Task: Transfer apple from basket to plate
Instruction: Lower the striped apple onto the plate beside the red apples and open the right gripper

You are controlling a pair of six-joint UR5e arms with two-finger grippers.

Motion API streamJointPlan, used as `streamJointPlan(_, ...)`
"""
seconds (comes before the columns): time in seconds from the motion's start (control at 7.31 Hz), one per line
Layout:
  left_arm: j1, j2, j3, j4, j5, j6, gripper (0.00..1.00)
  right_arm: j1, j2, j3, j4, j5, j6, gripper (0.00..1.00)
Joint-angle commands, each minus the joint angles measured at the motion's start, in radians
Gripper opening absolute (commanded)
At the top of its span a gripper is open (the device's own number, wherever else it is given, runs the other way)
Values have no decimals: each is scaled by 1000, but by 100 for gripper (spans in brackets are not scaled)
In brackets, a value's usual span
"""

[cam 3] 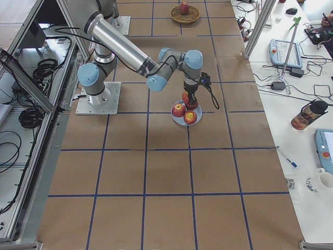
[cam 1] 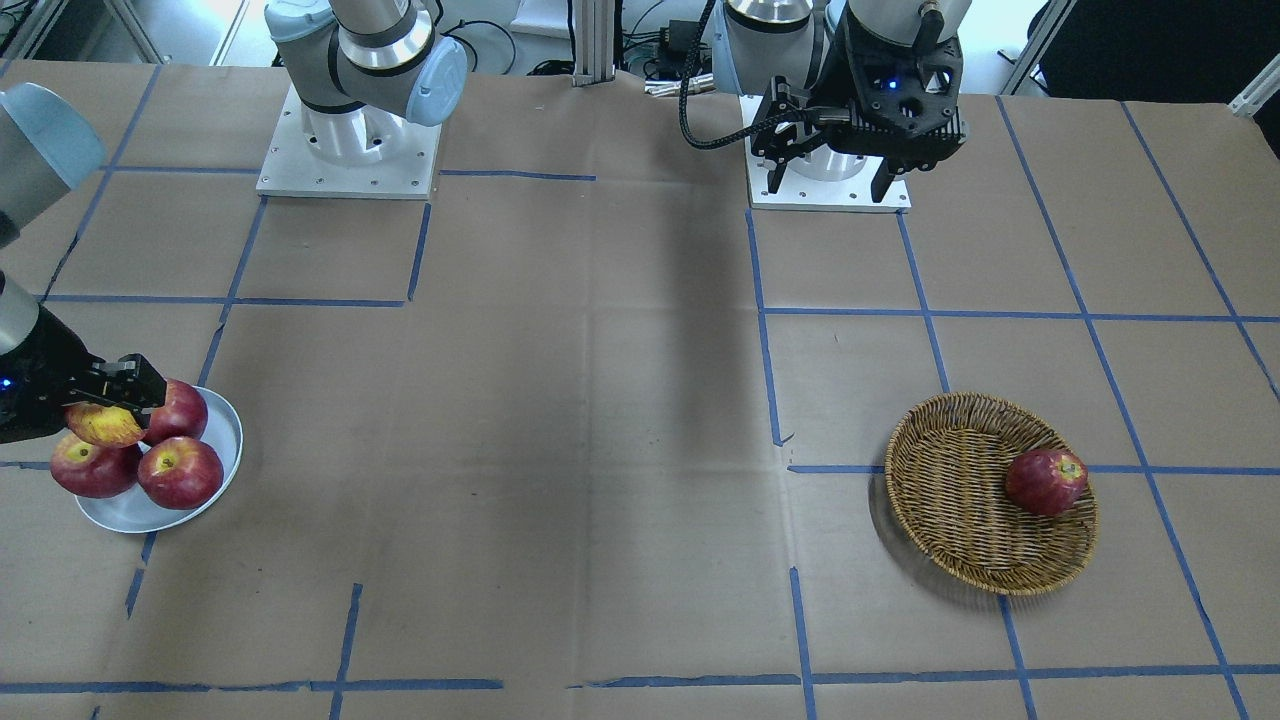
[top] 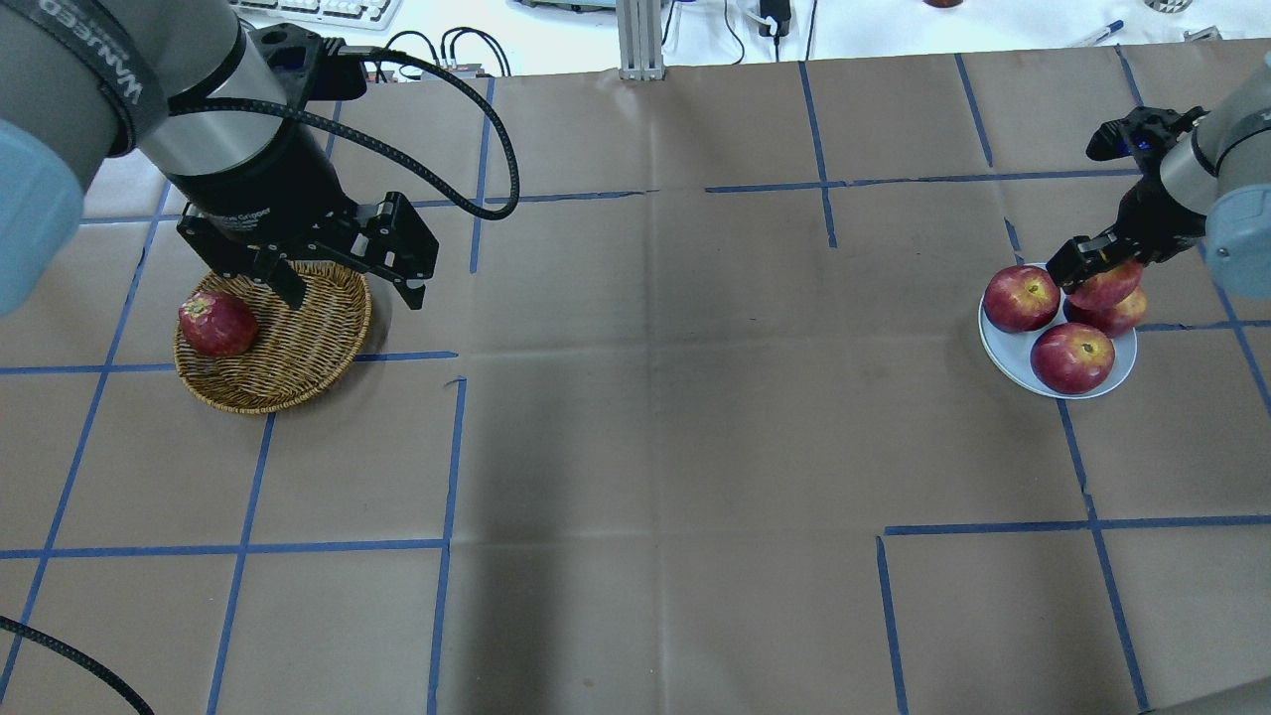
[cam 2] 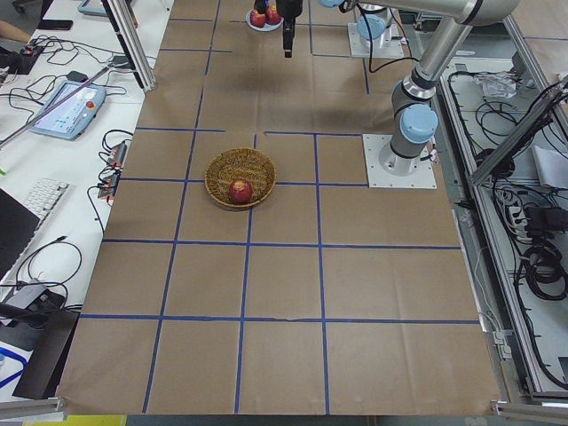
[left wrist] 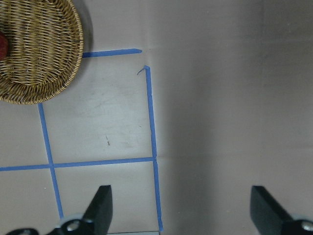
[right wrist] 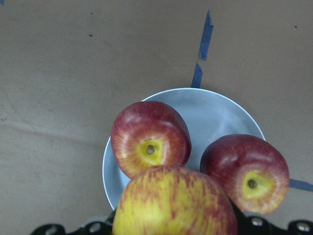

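Observation:
My right gripper (cam 1: 108,402) is shut on the pale yellow-streaked apple (cam 1: 103,424) and holds it just above the pale blue-white plate (cam 1: 228,440). It also shows in the overhead view (top: 1104,285) and close up in the right wrist view (right wrist: 173,203). Three dark red apples lie on the plate (top: 1001,348); two show in the right wrist view (right wrist: 150,138). The wicker basket (cam 1: 950,500) holds one dark red apple (cam 1: 1045,482). My left gripper (top: 343,283) is open and empty, high above the bare table beside the basket.
The table is covered in brown paper with blue tape lines. The two arm bases (cam 1: 348,150) stand at the robot's side. The left wrist view shows the basket rim (left wrist: 39,54) at the upper left and bare paper below.

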Motion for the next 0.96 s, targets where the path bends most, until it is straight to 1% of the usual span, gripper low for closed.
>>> streamJointPlan(0.0, 0, 0, 0, -1, 0, 0, 99, -16, 28, 27, -60, 1, -9, 59)
streamJointPlan(0.27, 0, 0, 0, -1, 0, 0, 99, -16, 38, 34, -62, 4, -6, 59)
streamJointPlan(0.55, 0, 0, 0, -1, 0, 0, 99, -16, 42, 33, -63, 4, -6, 62)
streamJointPlan(0.68, 0, 0, 0, -1, 0, 0, 99, -16, 42, 31, -74, 4, -7, 68)
streamJointPlan(0.82, 0, 2, 0, -1, 0, 0, 99, -16, 44, 31, -80, 6, -3, 89)
